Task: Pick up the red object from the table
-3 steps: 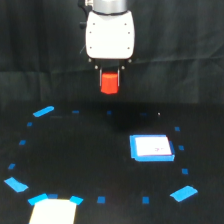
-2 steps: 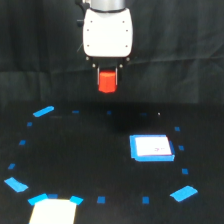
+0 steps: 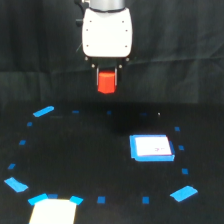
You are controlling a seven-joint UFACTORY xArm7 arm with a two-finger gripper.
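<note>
on the far left of the exterior view, several blue marks (image 3: 43, 111) lie on the black table (image 3: 90, 160), and they are part of a loose ring; about four large ones and many small dots can be counted, but the small ones are too blurred for an exact number. at the bottom left there is one pale square (image 3: 52, 211), cut by the edge. in the middle, one arm hangs from above, and its gripper (image 3: 106, 82) is closed narrowly on the one red object (image 3: 106, 83), which is in the air, well above the table. so the lift step seems to be in hand, nearly done. the next move probably needs only a firm hold and a steady raise. to the right lies one white square with blue border (image 3: 151, 148), flat and well apart from the block.
</note>
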